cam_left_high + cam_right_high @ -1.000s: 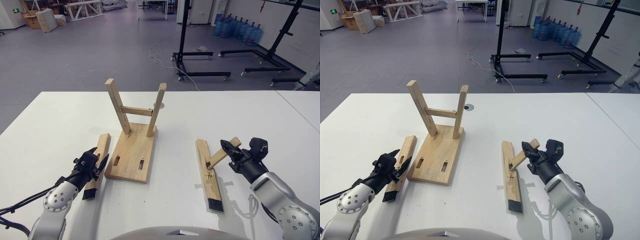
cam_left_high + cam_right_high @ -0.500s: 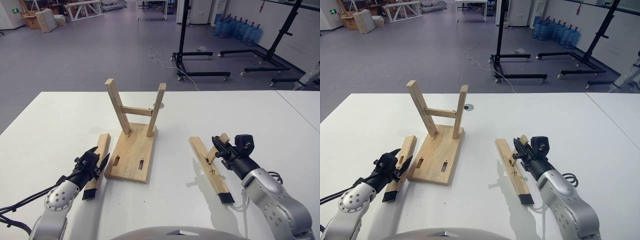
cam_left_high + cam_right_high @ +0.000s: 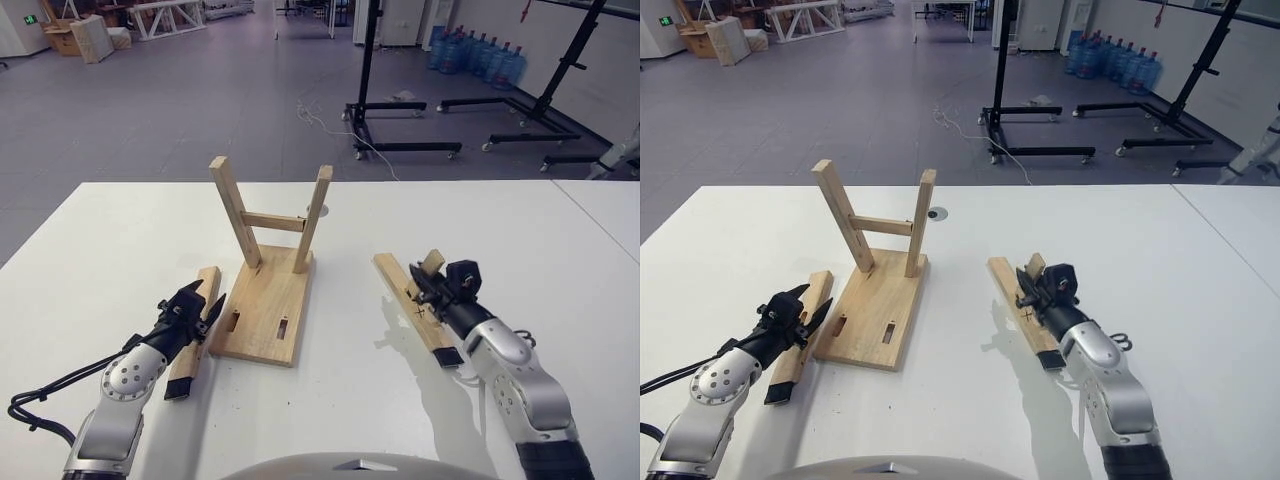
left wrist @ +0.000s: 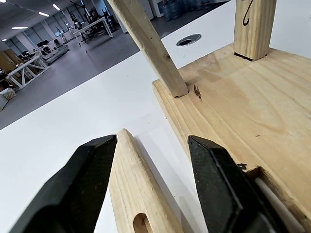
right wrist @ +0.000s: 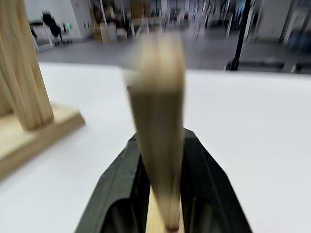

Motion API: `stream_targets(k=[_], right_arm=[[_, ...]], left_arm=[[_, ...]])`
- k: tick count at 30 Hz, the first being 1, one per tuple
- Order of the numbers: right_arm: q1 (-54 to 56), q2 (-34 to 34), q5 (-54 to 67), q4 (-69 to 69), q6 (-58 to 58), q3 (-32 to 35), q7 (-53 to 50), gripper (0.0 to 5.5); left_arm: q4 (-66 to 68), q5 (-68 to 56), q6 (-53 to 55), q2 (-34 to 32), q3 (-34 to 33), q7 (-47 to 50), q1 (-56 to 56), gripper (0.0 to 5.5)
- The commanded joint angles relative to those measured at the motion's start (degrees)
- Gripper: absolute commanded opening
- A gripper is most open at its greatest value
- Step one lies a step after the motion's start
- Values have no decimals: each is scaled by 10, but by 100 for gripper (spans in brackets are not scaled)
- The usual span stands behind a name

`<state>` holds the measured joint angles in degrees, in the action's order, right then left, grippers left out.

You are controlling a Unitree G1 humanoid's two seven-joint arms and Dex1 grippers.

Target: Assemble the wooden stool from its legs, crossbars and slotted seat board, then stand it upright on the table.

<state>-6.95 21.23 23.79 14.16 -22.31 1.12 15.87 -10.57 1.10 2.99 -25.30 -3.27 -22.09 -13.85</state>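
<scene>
Standing on the pale slotted wooden board (image 3: 262,315): two legs (image 3: 236,212); right jaws pinch crossbar set in third leg (image 3: 398,283), left jaws spread around fourth leg (image 3: 207,282)

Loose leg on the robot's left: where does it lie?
In the eye views, the leg lies flat on the table, left of the seat board, with the open left gripper straddling its far half.

Grey workshop floor (image 3: 200,100) with black wheeled stands (image 3: 371,60) and water bottles (image 3: 482,57).
</scene>
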Motion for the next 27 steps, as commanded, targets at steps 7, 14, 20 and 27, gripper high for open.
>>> stream_targets(k=[7,14,20,27], right_arm=[[31,-1,24,53,-49,47,5,242],[119,-6,139,108,-102,123,5,242],[188,-13,169,118,-134,126,-36,242],[239,1,138,105,-120,121,-45,242]], left_arm=[[19,9,-16,1,-3,13,3,267],[16,-2,-19,-2,-16,15,-8,267],[19,6,-18,-3,-9,13,-1,267],[23,15,-18,-9,-3,9,3,267]])
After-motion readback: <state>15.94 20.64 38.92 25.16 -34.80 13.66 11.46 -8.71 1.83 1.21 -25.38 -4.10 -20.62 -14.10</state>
